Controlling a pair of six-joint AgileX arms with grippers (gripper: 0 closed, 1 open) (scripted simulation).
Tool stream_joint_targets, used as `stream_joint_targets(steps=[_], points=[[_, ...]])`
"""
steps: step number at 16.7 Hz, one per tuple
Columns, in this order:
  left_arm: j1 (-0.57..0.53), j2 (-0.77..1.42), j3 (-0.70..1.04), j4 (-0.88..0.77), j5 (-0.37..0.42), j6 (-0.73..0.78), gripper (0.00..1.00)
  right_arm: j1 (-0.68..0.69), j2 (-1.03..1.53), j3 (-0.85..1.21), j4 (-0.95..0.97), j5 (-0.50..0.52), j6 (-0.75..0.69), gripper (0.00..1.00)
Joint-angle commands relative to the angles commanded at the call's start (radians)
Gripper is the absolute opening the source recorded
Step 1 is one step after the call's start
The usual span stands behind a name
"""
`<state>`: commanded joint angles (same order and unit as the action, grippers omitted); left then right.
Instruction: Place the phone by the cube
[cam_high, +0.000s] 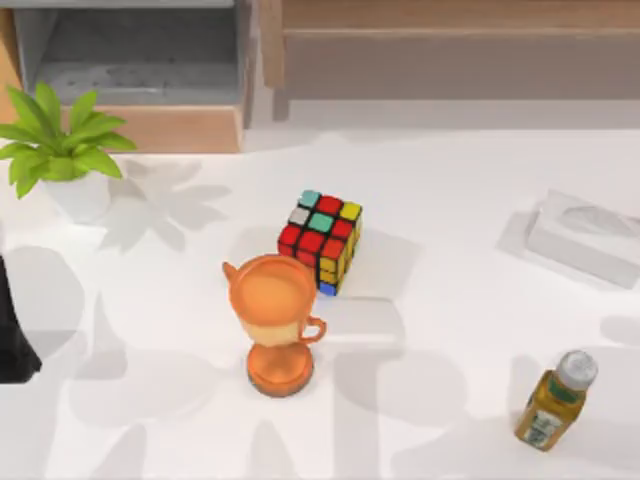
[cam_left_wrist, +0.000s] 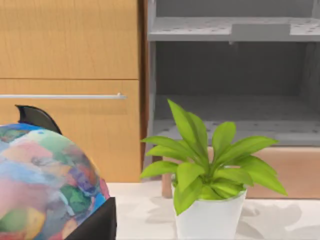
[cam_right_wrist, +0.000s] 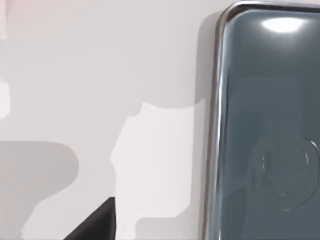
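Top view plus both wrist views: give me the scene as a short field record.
cube: black-framed puzzle cube with coloured stickers, mid-table
trophy: orange trophy cup, just in front of the cube, upright
phone: glossy dark grey slab with silvery edge, flat on the white table, close under the right wrist camera
tissue box: pale, right side
bottle: amber juice bottle, front right
plant: green potted plant, back left
globe: multicoloured globe, near the left wrist camera

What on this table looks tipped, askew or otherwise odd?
Little stands out. The juice bottle near the table's right front leans in the top view, perhaps only from the camera angle. The cube sits turned askew behind the upright orange trophy cup. Nothing looks spilled or broken.
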<state>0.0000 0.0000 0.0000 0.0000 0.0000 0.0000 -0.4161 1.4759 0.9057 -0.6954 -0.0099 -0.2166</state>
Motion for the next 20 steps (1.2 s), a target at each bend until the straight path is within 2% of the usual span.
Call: stream_joint_targets(steps=[5, 9, 15, 20], points=[[0.0, 0.0, 0.0, 0.0, 0.0, 0.0, 1.0, -0.08, 0.276, 0.173, -0.128, -0.001, -0.039, 1.0], [0.0, 0.0, 0.0, 0.0, 0.0, 0.0, 1.0, -0.099, 0.337, 0.216, -0.158, -0.001, -0.049, 1.0], [0.0, 0.0, 0.0, 0.0, 0.0, 0.0, 1.0, -0.096, 0.345, 0.201, -0.138, -0.001, -0.045, 1.0], [0.0, 0.0, 0.0, 0.0, 0.0, 0.0, 1.0, -0.097, 0.416, 0.145, -0.006, -0.001, -0.045, 1.0]])
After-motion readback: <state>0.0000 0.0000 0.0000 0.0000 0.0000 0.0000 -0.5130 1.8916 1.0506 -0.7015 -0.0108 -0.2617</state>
